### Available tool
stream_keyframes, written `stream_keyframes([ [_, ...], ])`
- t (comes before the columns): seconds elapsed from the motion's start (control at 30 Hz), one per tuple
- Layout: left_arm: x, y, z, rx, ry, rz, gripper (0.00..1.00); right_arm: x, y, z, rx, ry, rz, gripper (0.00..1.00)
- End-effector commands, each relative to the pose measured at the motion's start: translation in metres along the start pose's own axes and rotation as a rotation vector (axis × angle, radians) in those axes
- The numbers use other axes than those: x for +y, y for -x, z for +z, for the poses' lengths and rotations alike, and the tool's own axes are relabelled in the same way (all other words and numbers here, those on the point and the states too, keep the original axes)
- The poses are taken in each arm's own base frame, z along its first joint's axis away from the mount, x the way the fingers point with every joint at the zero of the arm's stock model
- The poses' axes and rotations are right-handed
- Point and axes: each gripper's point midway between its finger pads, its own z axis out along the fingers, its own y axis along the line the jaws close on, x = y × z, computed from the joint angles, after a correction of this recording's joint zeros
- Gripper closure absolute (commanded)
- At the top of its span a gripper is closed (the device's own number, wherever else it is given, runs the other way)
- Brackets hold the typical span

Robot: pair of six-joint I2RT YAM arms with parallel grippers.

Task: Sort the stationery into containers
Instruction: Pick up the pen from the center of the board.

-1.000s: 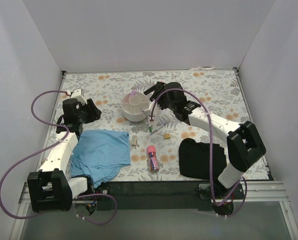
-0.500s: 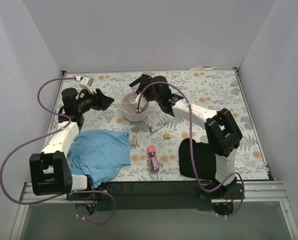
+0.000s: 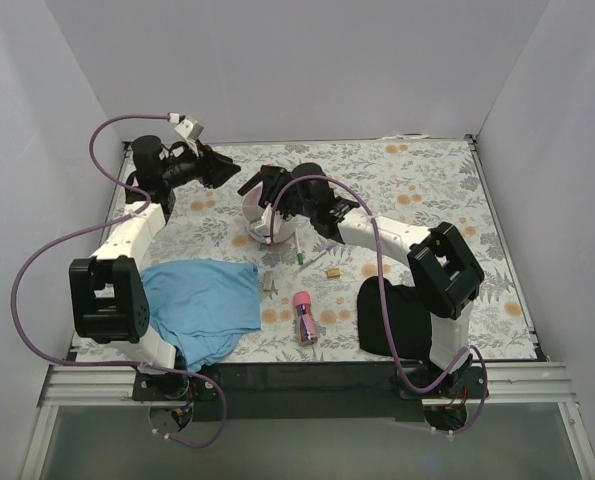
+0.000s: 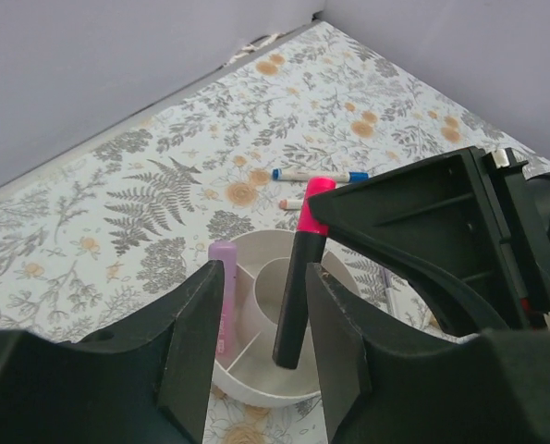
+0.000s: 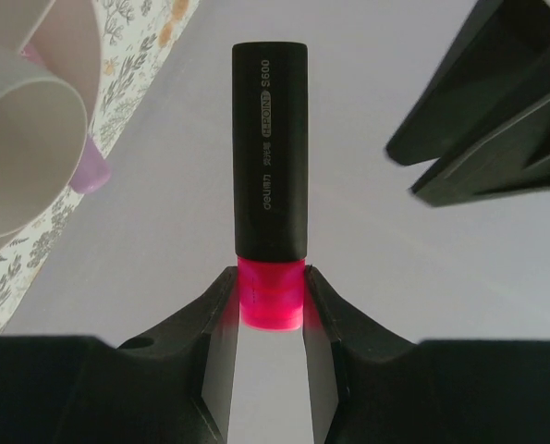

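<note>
Right hand point(image 5: 270, 298) with highlighter point(image 4: 296, 305) over organiser point(image 4: 256, 388), left hand point(image 4: 263, 305) close beside.

The highlighter point(image 5: 270, 176) has a matt black plastic barrel and a glossy, translucent pink end. The organiser point(image 4: 261, 387) is smooth white plastic. The table point(image 3: 417, 180) carries a matt floral print. At lower left, the blue cloth point(image 3: 202, 305) is soft and creased; the black cloth point(image 3: 397, 315) is matt.

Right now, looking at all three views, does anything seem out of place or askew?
Nothing spilled or damaged. Loose stationery lies outside the white organiser: a pink tube, a brass piece and a blue-ended pen. The right gripper holds a highlighter tilted over it.
</note>
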Motion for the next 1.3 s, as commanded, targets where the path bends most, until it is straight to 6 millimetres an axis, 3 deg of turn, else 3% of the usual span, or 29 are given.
stream_keyframes([
  [0.0, -0.024, -0.011, 0.012, 0.069, -0.11, -0.001, 0.6, -0.057, -0.009, -0.006, 0.035, -0.119, -0.185, 0.99],
  [0.3, -0.027, -0.03, 0.027, 0.123, -0.122, 0.008, 0.62, -0.068, -0.013, 0.002, 0.04, -0.144, -0.17, 0.99],
  [0.67, -0.019, -0.017, 0.04, 0.107, -0.128, 0.014, 0.7, -0.061, -0.007, -0.003, 0.027, -0.13, -0.163, 0.99],
  [0.83, -0.022, -0.016, 0.047, 0.106, -0.155, 0.006, 0.9, -0.061, -0.007, -0.004, 0.027, -0.131, -0.16, 0.99],
  [0.93, -0.026, -0.019, 0.047, 0.111, -0.176, -0.004, 0.96, -0.061, -0.01, -0.004, 0.052, -0.14, -0.136, 0.99],
  [0.97, -0.028, -0.018, 0.045, 0.108, -0.177, -0.001, 1.0, -0.064, -0.02, -0.008, 0.124, -0.151, -0.128, 0.93],
  [1.0, -0.027, -0.021, 0.043, 0.113, -0.163, -0.012, 1.0, -0.062, -0.029, -0.01, 0.178, -0.14, -0.119, 0.75],
  [1.03, -0.023, -0.017, 0.043, 0.086, -0.131, 0.007, 1.0, -0.059, -0.037, -0.013, 0.221, -0.137, -0.067, 0.25],
  [1.07, -0.022, -0.01, 0.036, 0.052, -0.112, 0.022, 1.0, -0.056, -0.053, -0.021, 0.297, -0.121, -0.025, 0.05],
  [1.13, -0.019, -0.017, 0.029, -0.023, -0.081, 0.02, 1.0, -0.057, -0.069, -0.038, 0.345, -0.132, 0.091, 0.02],
  [1.17, -0.02, -0.016, 0.027, -0.055, -0.079, 0.031, 1.0, -0.041, -0.076, -0.044, 0.356, -0.091, 0.14, 0.02],
  [1.2, -0.02, -0.008, 0.027, -0.115, -0.081, 0.089, 1.0, -0.049, -0.084, -0.06, 0.371, -0.114, 0.185, 0.02],
  [1.23, -0.019, -0.026, 0.026, -0.117, -0.069, 0.034, 1.0, -0.044, -0.09, -0.069, 0.382, -0.106, 0.232, 0.02],
  [1.27, -0.021, -0.026, 0.025, -0.147, -0.071, 0.031, 1.0, -0.038, -0.092, -0.077, 0.395, -0.111, 0.331, 0.02],
])
